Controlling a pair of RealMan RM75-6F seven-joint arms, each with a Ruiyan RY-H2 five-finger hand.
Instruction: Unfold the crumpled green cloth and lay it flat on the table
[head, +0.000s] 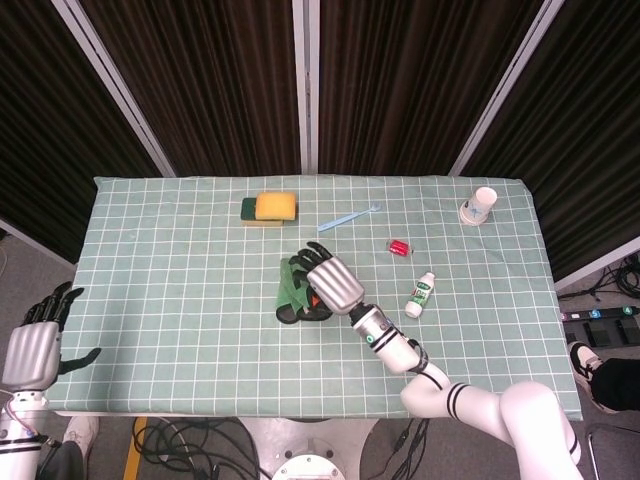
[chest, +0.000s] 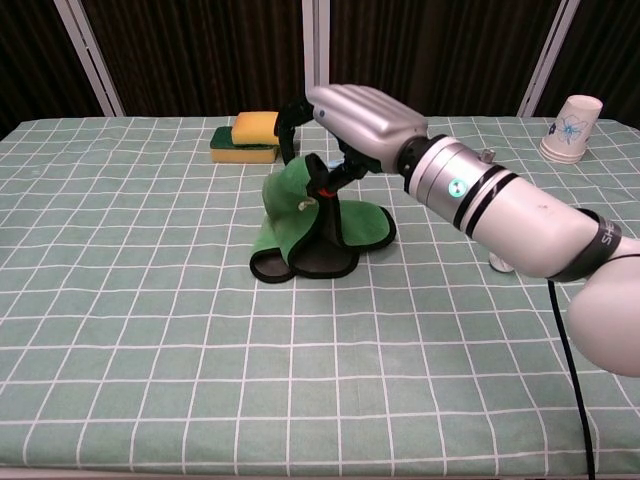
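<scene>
At the centre of the counter (head: 150, 300), the right hand (chest: 350, 115) pinches a raised fold of the crumpled green cloth (chest: 300, 225) between thumb and fingers. The left hand (head: 35, 340) hangs spread at the lower left edge of the head view, holding nothing. A paper cup (chest: 572, 127) with a blue printed motif stands far right; its writing is unreadable. The small white bottle (head: 420, 294) carries a green label, too small to read.

Head view: high, looking steeply down, takes in whole table (head: 150, 300). Chest view: low, near edge, facing far curtains, closer in. Both share the table's middle.
</scene>
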